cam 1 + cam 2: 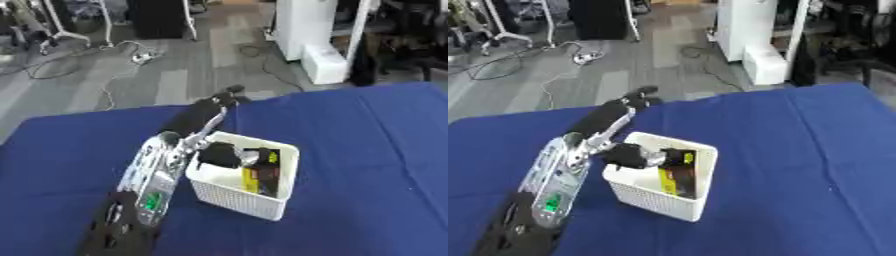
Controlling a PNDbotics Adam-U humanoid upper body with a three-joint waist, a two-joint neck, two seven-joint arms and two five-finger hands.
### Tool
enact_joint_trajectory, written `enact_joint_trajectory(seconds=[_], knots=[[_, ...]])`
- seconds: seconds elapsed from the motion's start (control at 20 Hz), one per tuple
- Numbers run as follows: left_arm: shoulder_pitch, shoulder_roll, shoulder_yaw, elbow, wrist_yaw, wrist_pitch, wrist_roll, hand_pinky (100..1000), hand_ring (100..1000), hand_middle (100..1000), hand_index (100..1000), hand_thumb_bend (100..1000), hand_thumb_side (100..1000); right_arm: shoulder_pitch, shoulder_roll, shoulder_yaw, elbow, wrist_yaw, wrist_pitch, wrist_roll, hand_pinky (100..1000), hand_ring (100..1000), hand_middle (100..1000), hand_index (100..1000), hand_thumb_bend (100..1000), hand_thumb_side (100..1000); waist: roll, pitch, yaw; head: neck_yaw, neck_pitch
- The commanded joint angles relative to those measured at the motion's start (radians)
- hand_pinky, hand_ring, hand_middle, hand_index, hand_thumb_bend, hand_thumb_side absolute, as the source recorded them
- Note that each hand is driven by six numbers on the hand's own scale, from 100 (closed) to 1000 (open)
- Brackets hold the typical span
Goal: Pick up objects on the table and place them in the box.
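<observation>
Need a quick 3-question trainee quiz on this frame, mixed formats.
1. True or false: the white box stands on a blue cloth.
2. Which hand is over the box? A. left hand B. right hand
3. Fill in: inside the box lies a dark item with ______ markings.

Key: 1 true; 2 A; 3 yellow.

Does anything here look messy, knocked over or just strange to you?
Nothing looks spilled or broken. The white box sits askew on the blue tablecloth, upright, with a yellow-and-black packet standing on end inside. The left robot hand reaches out over the box; its fingers are too dark to make out.
</observation>
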Motion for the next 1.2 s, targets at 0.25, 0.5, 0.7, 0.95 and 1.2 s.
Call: enact_joint_trajectory(seconds=[0.25,0.5,0.7,0.95,1.2], knots=[[-0.008,0.034,0.004,-0.111,0.133,-0.088,0.394,642,692,853,816,595,399,-0.002,-0.020,-0.008,-0.013,0.006,-0.005,0.009,179,311,320,484,100,1000,-0.010,-0.007,0.008,0.029,-0.067],[0.026,0.029,0.010,-0.165,0.235,-0.181,0.616,379,434,666,795,603,338,0.007,-0.015,-0.008,-0.013,0.014,-0.011,0.014,178,311,320,484,100,1000,-0.018,-0.005,0.017,0.060,-0.170],[0.053,0.016,0.004,-0.200,0.308,-0.305,0.712,331,387,612,754,594,293,0.023,-0.008,-0.007,-0.013,0.029,-0.019,0.027,176,311,320,483,100,1000,-0.028,-0.001,0.032,0.063,-0.226],[0.072,-0.004,-0.009,-0.208,0.374,-0.437,0.756,226,309,541,653,532,391,0.055,0.008,-0.002,-0.013,0.071,-0.031,0.051,173,312,320,482,100,1000,-0.042,0.007,0.057,0.056,-0.264],[0.070,0.028,-0.037,-0.177,0.457,-0.500,0.704,213,311,541,640,505,412,0.076,0.014,0.003,-0.013,0.101,-0.042,0.063,172,313,320,482,100,1000,-0.047,0.005,0.068,0.035,-0.283]])
